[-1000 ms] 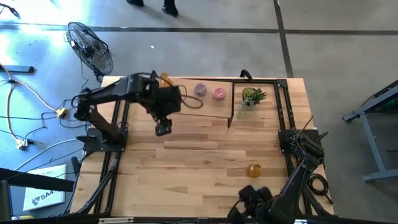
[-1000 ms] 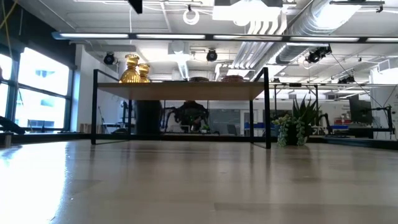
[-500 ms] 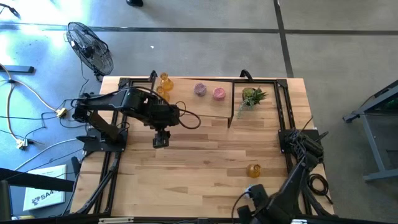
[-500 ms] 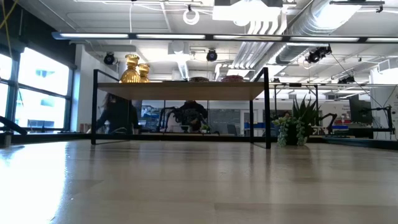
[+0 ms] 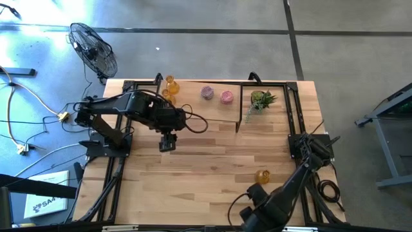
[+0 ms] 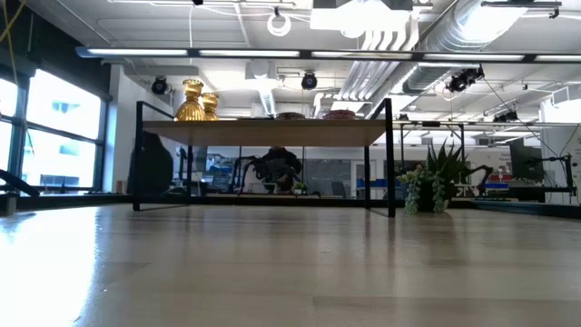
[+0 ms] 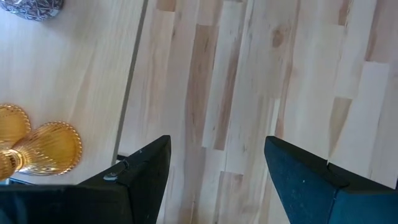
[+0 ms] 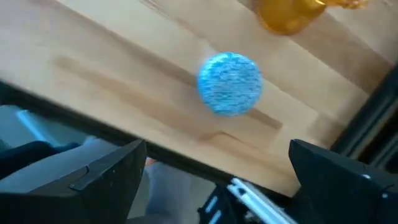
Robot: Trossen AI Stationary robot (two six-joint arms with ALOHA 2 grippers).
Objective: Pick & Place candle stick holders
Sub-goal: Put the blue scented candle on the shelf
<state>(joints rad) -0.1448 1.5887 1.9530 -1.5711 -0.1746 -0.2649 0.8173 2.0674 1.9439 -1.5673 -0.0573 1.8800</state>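
Two amber candle stick holders [image 5: 169, 87] and two pink ones [image 5: 216, 95] stand on a raised wooden shelf [image 5: 193, 109] at the table's far side. Another amber holder [image 5: 262, 176] stands on the table near the right front. A light blue round holder [image 8: 229, 83] stands on the table beside that amber one [image 8: 289, 15]; my right arm hides it in the high view. My right gripper [image 8: 217, 180] hovers open above the blue holder at the near edge. My left gripper [image 5: 167, 143] hangs open over bare table just in front of the shelf, the amber pair [image 7: 43, 146] to its side.
A small spiky green potted plant [image 5: 261, 100] stands at the shelf's right end. Black frame rails [image 5: 293, 109] run along the table's sides. Bare wood lies in the table's middle [image 5: 212, 154]. A fan [image 5: 93, 48] stands on the floor beyond the far left corner.
My left gripper has swung away from the shelf toward the table's near edge, then stopped. My right arm has shifted a little toward the table's right along the near edge, its wrist turning. Both grippers stay open.
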